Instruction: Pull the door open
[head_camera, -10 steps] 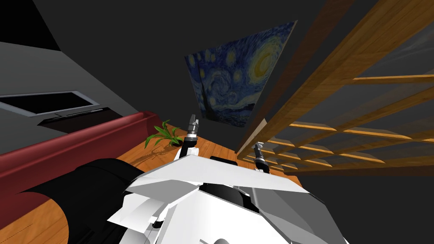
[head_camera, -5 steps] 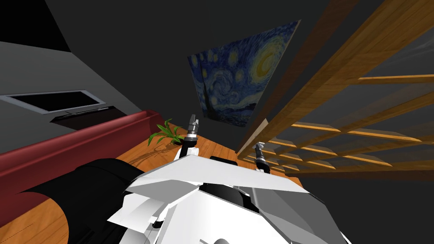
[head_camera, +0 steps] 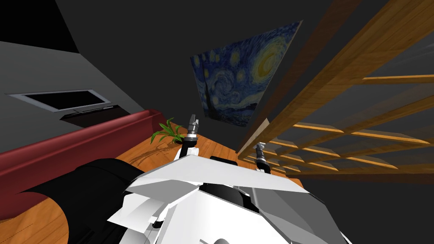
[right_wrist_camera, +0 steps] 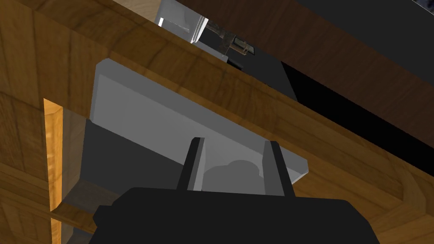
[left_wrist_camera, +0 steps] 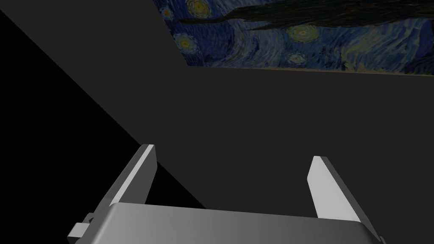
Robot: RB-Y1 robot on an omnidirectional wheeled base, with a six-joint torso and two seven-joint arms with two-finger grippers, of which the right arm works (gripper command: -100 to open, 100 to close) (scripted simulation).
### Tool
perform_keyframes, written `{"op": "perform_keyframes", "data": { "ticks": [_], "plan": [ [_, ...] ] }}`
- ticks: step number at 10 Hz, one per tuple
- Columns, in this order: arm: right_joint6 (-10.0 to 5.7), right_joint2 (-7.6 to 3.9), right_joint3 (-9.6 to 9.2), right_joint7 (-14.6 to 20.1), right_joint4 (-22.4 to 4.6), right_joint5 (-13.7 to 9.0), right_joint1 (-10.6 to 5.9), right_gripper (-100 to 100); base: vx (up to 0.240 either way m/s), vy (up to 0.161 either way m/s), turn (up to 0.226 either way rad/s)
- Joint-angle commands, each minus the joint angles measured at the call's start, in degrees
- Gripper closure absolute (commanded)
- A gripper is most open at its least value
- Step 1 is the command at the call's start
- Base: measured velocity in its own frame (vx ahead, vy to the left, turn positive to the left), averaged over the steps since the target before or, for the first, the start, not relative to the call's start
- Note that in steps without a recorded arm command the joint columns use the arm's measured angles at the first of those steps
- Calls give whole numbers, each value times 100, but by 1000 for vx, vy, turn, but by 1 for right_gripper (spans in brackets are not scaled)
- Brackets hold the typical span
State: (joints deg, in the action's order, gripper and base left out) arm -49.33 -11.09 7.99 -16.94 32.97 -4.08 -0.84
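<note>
Gripping at the door's edge, with the handle largely concealed.
Right tool [right_wrist_camera: 234, 142] is closed on a grey handle [right_wrist_camera: 231, 171], seen as a rounded lump between the fingers, the rest hidden by the tool's body; its direction cannot be made out. It sits on a grey plate [right_wrist_camera: 148, 110] whose long axis follows the wooden stile of the door [head_camera: 339, 80], a glazed lattice leaf at the robot's right. Left tool [head_camera: 193, 119] is raised, fingers spread, holding nothing. Room: wood floor [head_camera: 212, 149], dark wall [head_camera: 148, 63] with blue painting [head_camera: 241, 72], red sofa [head_camera: 84, 144], green plant [head_camera: 167, 132].
</note>
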Motion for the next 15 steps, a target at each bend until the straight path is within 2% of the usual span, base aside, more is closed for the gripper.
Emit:
{"op": "perform_keyframes", "data": {
  "ticks": [1,2,3,5,9,10,11,14,15],
  "plan": [
    [-43,-83,2,286,-129,-114,3,100,-23,-9,58],
    [-43,-83,2,330,-129,-114,3,100,-24,-4,20],
    [-49,-105,-41,560,-130,-186,3,100,-27,-1,46],
    [-49,-105,-41,568,-130,-186,3,100,-13,-2,18],
    [-69,-169,-175,1247,-132,-404,-3,100,-29,-6,50],
    [-69,-169,-175,1283,-132,-404,-3,100,-19,-5,29],
    [-76,-190,-221,1521,-131,-478,-7,100,-18,-6,46],
    [-90,-232,-314,1953,-131,-625,-14,100,-31,-9,53],
    [-90,-232,-314,1998,-131,-625,-14,100,-20,-12,14]
  ]
}}
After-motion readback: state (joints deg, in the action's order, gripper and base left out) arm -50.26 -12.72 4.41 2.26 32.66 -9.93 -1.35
